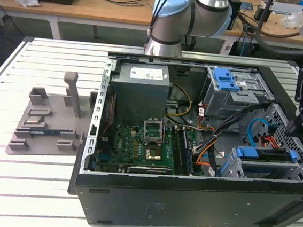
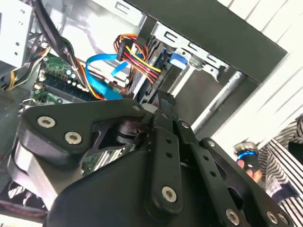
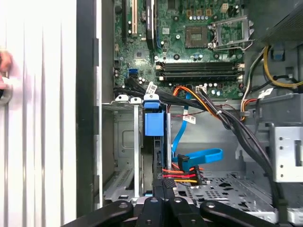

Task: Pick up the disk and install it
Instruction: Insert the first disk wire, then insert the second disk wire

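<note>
The disk (image 1: 263, 155) stands on edge in the drive cage at the exterior view's right end of the open computer case, its blue rails showing. In the first wrist view its blue rail end (image 3: 154, 124) tops the slot, with a red, yellow and black cable plug beside it. My gripper (image 1: 295, 124) hangs just above that cage. In both wrist views the fingers (image 3: 163, 185) lie together, pointing at the disk's (image 2: 176, 57) edge. My gripper (image 2: 162, 97) is shut with nothing between the fingers. Whether the tips touch the disk I cannot tell.
Inside the case are a grey power supply box (image 1: 143, 88), the green motherboard (image 1: 143, 145), an upper cage with a blue latch (image 1: 224, 77) and loose cables (image 1: 257, 129). A grey fixture (image 1: 49, 120) sits on the table at the exterior view's left. A person's hand (image 2: 248, 163) is near the case.
</note>
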Available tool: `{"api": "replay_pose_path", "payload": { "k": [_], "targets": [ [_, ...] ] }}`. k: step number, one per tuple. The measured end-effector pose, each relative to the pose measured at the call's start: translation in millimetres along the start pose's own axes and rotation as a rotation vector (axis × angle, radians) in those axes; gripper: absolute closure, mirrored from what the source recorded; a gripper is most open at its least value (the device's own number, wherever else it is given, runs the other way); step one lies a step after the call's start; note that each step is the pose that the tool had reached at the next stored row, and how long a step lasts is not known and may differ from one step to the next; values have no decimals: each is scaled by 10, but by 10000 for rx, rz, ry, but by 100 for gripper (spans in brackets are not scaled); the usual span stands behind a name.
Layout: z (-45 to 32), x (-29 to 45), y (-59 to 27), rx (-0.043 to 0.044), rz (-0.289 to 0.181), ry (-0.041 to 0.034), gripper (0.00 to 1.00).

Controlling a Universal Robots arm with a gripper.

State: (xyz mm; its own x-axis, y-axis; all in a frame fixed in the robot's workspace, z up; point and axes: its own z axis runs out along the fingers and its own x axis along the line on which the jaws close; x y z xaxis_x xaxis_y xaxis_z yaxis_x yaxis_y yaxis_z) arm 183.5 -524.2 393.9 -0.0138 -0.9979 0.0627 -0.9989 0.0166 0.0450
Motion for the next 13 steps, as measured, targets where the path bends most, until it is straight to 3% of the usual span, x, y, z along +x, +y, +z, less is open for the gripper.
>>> {"api": "replay_pose_path", "payload": {
  "k": [1, 8, 9, 10, 11, 13],
  "targets": [
    [-5, 0, 0, 0, -4, -65, 89],
    [-5, 0, 0, 0, -3, -70, 89],
    [-5, 0, 0, 0, -3, -70, 76],
    [-5, 0, 0, 0, -3, -70, 76],
    [-4, 1, 8, -1, 4, -71, 70],
    [5, -75, 57, 0, 2, -70, 70]
  ]
}}
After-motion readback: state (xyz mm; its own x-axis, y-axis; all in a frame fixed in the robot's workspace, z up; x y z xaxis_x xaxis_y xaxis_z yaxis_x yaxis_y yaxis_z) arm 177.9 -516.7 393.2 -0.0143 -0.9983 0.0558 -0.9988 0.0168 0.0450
